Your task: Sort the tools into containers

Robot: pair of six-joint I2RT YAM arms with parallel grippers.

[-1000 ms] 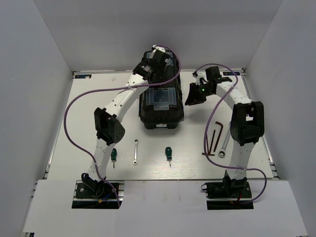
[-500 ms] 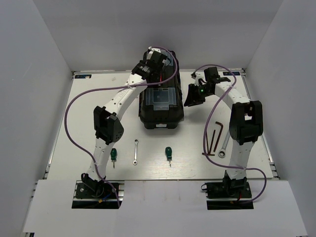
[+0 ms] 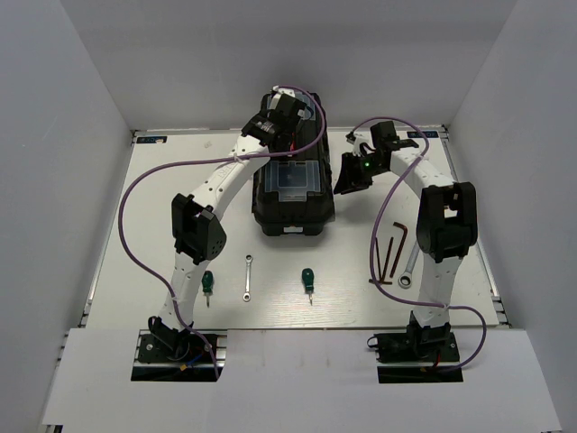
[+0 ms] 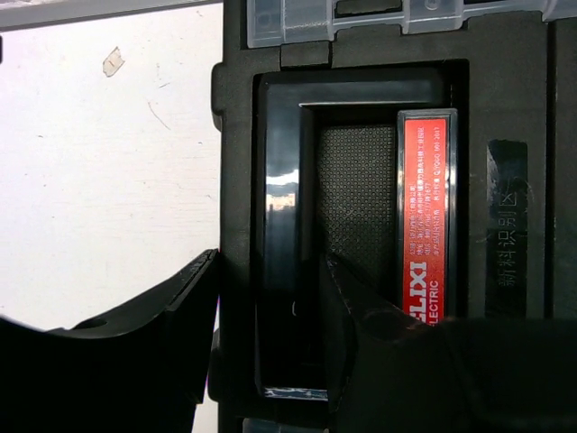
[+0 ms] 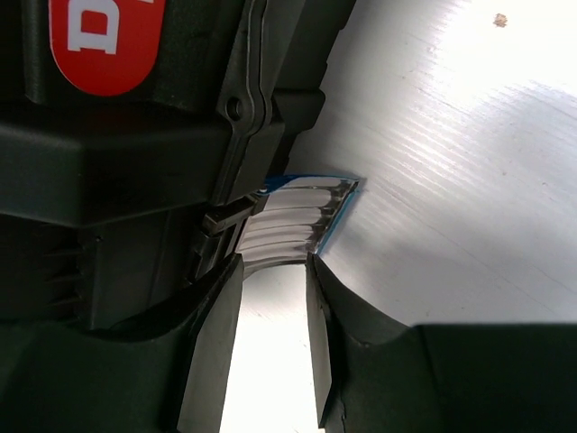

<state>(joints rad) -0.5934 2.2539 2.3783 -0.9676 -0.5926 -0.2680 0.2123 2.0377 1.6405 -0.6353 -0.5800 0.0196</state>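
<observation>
From above, you have the black plastic toolbox (image 3: 293, 185) upper centre on the white desk (image 3: 153, 244). Two green-handled screwdrivers (image 3: 208, 283), two silver wrenches (image 3: 247, 277) and reddish-brown hex keys (image 3: 396, 253) lie lower in frame.

In your left wrist view, the left fingers (image 4: 135, 352) are spread astride the toolbox's black handle bar (image 4: 279, 207).

In your right wrist view, the right fingers (image 5: 212, 343) stand slightly parted, pinching nothing, just short of the silver latch (image 5: 293, 216).
</observation>
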